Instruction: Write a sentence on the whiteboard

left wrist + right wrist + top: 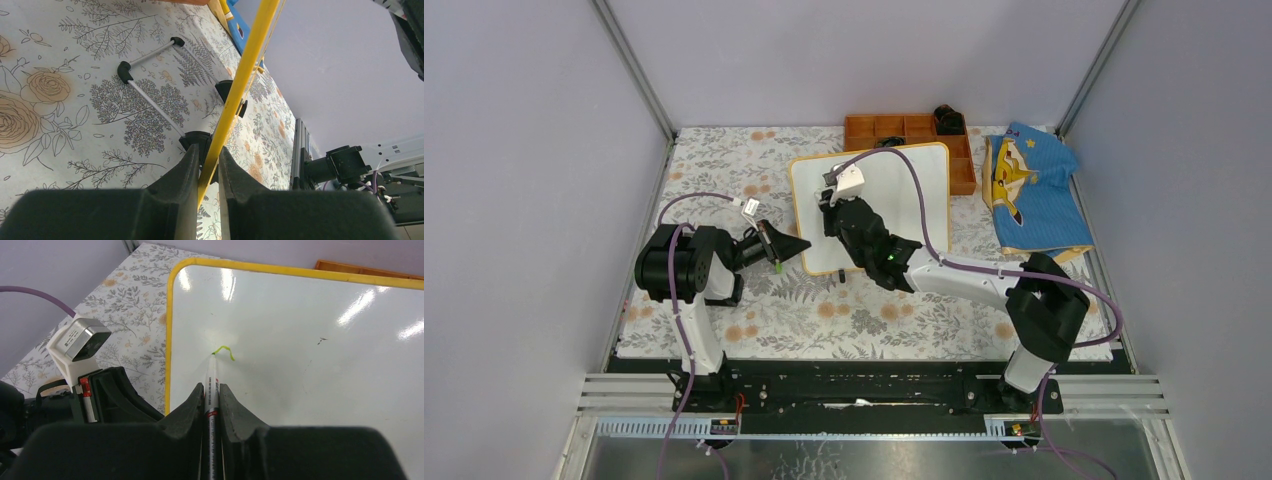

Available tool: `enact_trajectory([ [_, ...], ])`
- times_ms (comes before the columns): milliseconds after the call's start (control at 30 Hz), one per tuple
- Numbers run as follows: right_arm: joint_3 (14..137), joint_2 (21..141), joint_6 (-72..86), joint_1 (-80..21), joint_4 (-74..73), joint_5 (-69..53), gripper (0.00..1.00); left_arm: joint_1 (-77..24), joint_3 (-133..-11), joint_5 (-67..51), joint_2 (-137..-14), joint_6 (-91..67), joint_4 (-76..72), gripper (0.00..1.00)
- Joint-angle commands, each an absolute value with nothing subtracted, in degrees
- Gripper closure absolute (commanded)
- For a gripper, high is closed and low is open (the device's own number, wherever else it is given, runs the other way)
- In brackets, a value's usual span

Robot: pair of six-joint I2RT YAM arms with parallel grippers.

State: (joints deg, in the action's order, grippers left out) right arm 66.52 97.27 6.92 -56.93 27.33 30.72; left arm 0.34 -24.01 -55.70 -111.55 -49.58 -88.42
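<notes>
- Whiteboard (904, 190) sits at the centre of the top view, a little above the middle. It rests on the floral table cover (754, 310), with its upper right corner beside the orange tray (894, 130).
- Left gripper (789, 245) comes in from the left of the frame onto the board's lower left edge. In the left wrist view the yellow frame (240, 80) runs straight between the two fingers, which are pinched close on it. Judged to be a steadying hold.
- Right gripper (211, 390) hangs over the left part of the board, jaws nearly closed on a thin marker (212, 385). The marker points up the frame, its tip touching the white surface.
- Sentence (223, 349): so far only a short yellow-green curl at the marker tip, near the board's left edge. No whole letter can be read yet.
- The rest of the board shows bare in the right wrist view, apart from glare patches and one tiny dark speck at right of centre.
- Progress, as a judgement: very early. Board held, marker in hand, first stroke begun. Nearly all the writing is left to do.
- Room for it lies to the right of the stroke and below.
</notes>
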Motion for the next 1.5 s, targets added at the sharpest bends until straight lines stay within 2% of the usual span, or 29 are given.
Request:
enact_trajectory([
  [0, 67.99, 97.38, 7.97, -56.40, 26.59, 28.87, 1.00, 0.26, -23.25, -51.58, -113.33, -49.04, -90.99, 1.00],
  [967, 61.27, 92.94, 9.05, -55.62, 24.28, 36.64, 1.00, 0.26, -23.22, -51.50, -113.48, -49.20, -90.97, 1.00],
  [1467, 59.64, 92.84, 9.58, -56.12, 25.79, 28.08, 1.00, 0.24, -23.23, -51.59, -113.46, -49.04, -90.97, 1.00],
])
